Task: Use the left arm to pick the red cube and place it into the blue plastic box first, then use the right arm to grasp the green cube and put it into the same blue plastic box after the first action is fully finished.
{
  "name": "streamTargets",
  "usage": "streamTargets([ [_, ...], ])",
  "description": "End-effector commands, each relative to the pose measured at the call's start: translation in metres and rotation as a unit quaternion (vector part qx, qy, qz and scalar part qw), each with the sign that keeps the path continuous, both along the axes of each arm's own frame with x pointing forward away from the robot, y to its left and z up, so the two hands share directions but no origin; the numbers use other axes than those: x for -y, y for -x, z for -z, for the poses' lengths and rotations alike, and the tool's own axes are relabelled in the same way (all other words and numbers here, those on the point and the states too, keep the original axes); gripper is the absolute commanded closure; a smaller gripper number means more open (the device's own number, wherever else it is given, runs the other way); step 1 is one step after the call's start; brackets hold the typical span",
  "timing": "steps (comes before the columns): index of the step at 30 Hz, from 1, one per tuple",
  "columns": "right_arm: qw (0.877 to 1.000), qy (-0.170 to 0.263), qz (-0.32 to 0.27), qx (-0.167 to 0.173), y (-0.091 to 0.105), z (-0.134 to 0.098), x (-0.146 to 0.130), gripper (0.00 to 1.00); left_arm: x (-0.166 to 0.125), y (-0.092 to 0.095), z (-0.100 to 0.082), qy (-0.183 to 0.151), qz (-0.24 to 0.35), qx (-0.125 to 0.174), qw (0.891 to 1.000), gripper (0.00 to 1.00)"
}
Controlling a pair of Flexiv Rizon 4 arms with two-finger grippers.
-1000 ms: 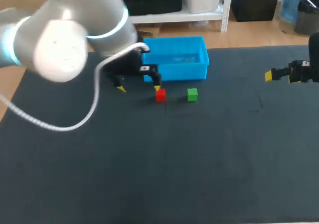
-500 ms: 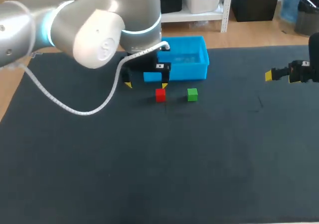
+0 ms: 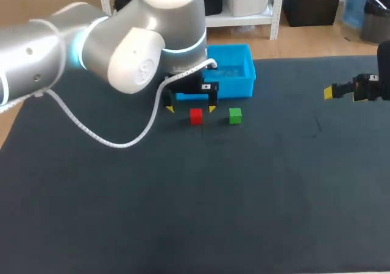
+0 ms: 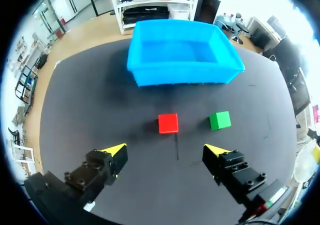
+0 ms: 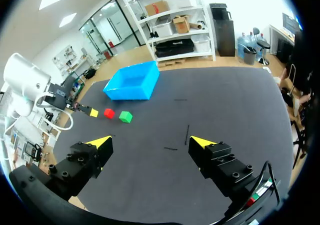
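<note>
Hovering over the black mat [image 4: 100,110], the left gripper [image 4: 166,150] is holding its fingers spread wide, gripping nothing. The red cube [image 4: 168,123] is sitting on the mat just ahead of the gap, roughly centred between the two yellow tips and touched by neither. From the head view the tips are showing on either side of the cube, slightly toward the box; how high above the mat they are hanging, cannot tell. The green cube [image 4: 220,120] is resting beside the red one, apart from it, ahead of the finger on the right arm's side. The blue box [image 4: 182,77] is standing upright beyond both cubes, open top up, its front wall facing the gripper; both cubes are lying outside it, near that wall. The right gripper [image 5: 150,142] is hanging well apart from all this, over the mat at its own side, fingers spread, pinching nothing. Cubes and box are lying far ahead of it, toward the left arm.
</note>
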State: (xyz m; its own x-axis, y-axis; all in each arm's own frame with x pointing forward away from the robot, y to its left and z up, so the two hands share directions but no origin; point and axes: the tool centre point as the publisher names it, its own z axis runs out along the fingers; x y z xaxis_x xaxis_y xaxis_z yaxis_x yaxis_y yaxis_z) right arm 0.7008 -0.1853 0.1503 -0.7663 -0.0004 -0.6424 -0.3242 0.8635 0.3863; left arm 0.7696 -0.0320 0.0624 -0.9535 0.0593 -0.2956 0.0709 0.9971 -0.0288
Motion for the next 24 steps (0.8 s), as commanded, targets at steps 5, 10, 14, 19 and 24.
streamTargets([
  [5, 1.000, 0.001, 0.000, 0.000, 0.000, 0.000, 0.000, 0.00, 0.014, -0.022, 0.024, -0.007, -0.018, -0.008, 1.000, 0.00],
  [10, 1.000, 0.001, 0.000, 0.000, 0.000, 0.000, 0.000, 0.00, 0.014, -0.034, 0.035, -0.006, -0.035, -0.013, 0.999, 0.00],
  [14, 1.000, 0.001, 0.000, 0.000, 0.000, 0.000, 0.000, 0.00, 0.013, -0.044, 0.038, -0.003, -0.049, -0.014, 0.999, 0.00],
  [19, 1.000, 0.001, 0.000, 0.000, 0.000, 0.000, 0.000, 0.00, 0.014, -0.051, 0.040, 0.013, -0.065, -0.027, 0.997, 0.00],
  [24, 1.000, 0.001, 0.000, 0.000, 0.000, 0.000, 0.000, 0.00, 0.012, -0.054, 0.044, 0.013, -0.077, -0.028, 0.997, 0.00],
])
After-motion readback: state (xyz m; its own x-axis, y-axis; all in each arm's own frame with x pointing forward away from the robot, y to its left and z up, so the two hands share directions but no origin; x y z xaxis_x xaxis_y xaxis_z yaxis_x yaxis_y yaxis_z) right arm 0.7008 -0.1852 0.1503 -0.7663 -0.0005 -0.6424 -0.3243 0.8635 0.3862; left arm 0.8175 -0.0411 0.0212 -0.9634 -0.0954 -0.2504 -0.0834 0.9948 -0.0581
